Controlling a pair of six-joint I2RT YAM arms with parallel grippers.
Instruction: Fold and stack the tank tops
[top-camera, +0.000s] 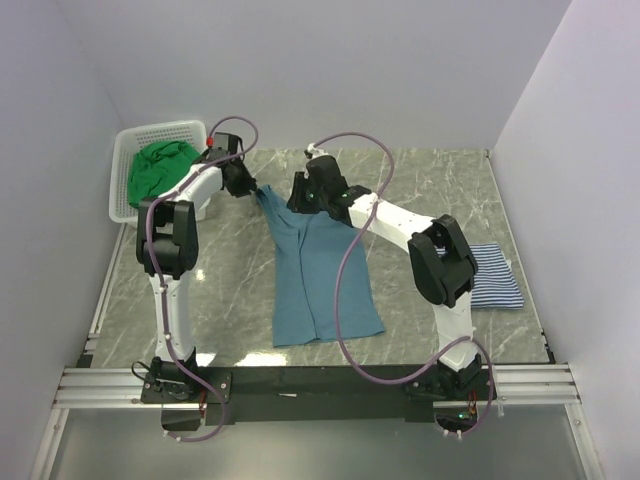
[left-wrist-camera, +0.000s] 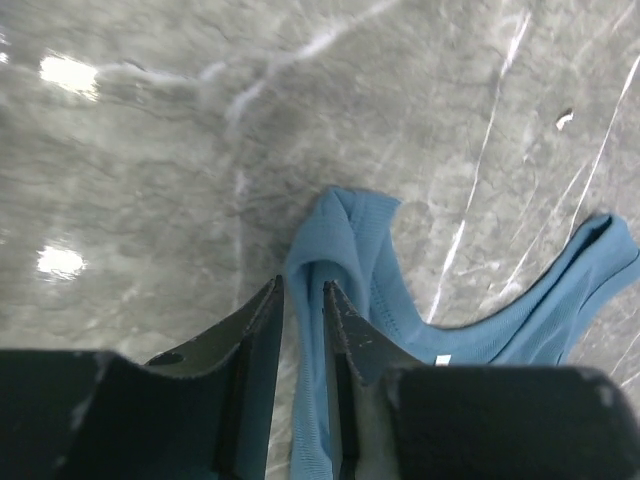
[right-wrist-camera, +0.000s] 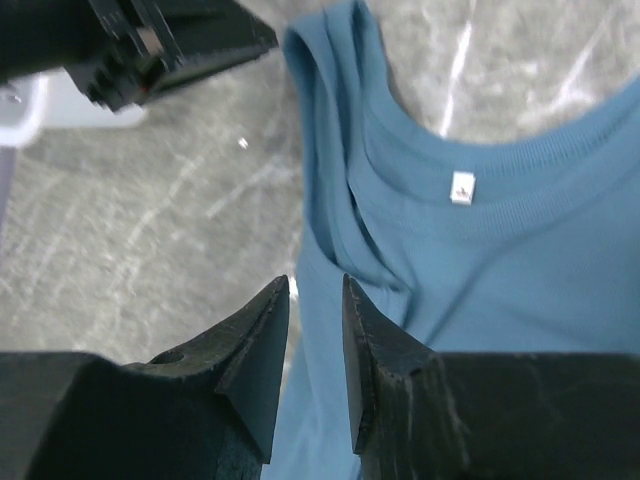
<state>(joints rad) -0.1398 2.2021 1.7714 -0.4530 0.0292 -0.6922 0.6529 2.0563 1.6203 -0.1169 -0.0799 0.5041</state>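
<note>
1. Teal tank top (top-camera: 320, 270) lies spread mid-frame on the bench (top-camera: 220, 290).
2. Left fingers (left-wrist-camera: 258, 330), narrow, at its upper-left strap.
3. Right fingers (right-wrist-camera: 255, 340), narrow, at its top edge; hold unclear.
4. Green tank top (top-camera: 158, 170) in basket (top-camera: 160, 130), upper left; striped tank top (top-camera: 497, 278) at right.

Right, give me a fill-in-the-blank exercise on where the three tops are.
1. The green top lies in the white ____.
2. The striped top lies on the ____ side of the table.
3. The left fingers are at a strap of the spread-out top, whose colour is ____.
Missing words: basket; right; teal-blue.
</note>
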